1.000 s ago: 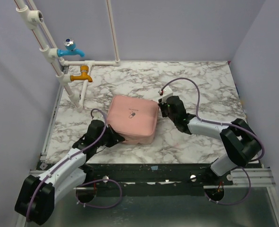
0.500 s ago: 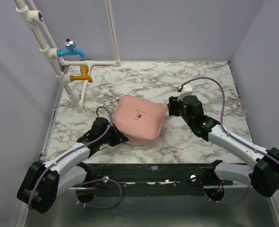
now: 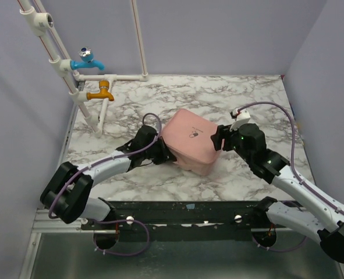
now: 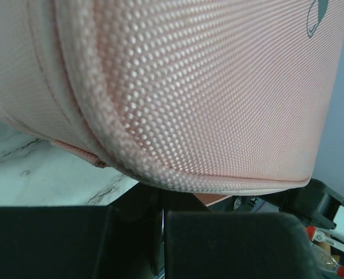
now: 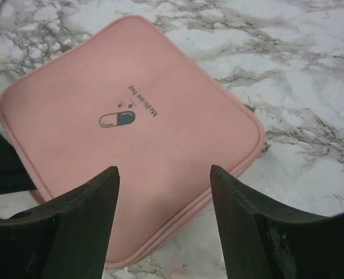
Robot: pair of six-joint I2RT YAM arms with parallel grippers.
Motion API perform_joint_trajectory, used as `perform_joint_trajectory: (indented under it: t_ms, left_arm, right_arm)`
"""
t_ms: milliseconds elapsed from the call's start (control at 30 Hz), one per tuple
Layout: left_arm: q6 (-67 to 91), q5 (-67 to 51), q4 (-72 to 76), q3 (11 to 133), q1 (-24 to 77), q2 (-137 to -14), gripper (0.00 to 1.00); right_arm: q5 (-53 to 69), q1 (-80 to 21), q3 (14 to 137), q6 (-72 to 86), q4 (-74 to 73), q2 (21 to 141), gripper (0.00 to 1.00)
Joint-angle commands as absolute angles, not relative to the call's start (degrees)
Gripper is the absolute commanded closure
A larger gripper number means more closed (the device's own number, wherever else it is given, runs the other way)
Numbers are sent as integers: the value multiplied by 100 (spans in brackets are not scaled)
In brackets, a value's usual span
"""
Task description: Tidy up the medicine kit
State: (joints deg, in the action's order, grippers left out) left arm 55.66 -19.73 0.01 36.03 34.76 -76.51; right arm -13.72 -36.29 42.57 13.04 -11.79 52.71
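The medicine kit (image 3: 189, 139), a closed pink soft case with a pill logo on its lid, lies turned at an angle on the marble table (image 3: 253, 99). My left gripper (image 3: 167, 156) is shut and pressed against the kit's near-left edge. In the left wrist view the pink mesh side (image 4: 206, 87) fills the frame just above the shut left gripper (image 4: 163, 203), and nothing shows between the jaws. My right gripper (image 3: 217, 139) stands open at the kit's right side. In the right wrist view the lid (image 5: 131, 122) lies beyond the open right gripper (image 5: 163, 168), which holds nothing.
A white pipe frame with a blue tap (image 3: 88, 58) and an orange tap (image 3: 102, 91) stands at the back left. Grey walls close in the table on three sides. A dark rail runs along the near edge (image 3: 189, 209).
The kit has slid right and turned, with my left gripper moving along at its edge. My right gripper has opened and drawn back to the right, off the kit.
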Motion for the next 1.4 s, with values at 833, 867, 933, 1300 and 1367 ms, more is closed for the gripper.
perform_joint_trajectory:
  t_ms: [833,867,933,1300,1367]
  left_arm:
    - [4102,-968,-2525,5171,3850,-6474,22]
    - [4034,-914,-2614,5152,3850,-6271,18]
    - [3872,-781,-2762,5121,3852,-5897,9]
    - [3352,624,-3827,4940,3819,-3802,2]
    - [3272,747,-3949,4847,3811,-3482,1]
  right_arm:
    - [-1501,-3617,4439,2583,-2212,4677,0]
    - [-1520,-3621,4494,2604,-2267,4691,0]
    - [-1580,-3618,4563,2707,-2393,4714,0]
    - [-2232,-3621,4652,3717,-2896,4664,0]
    - [-2313,-3617,4634,3819,-2958,4617,0]
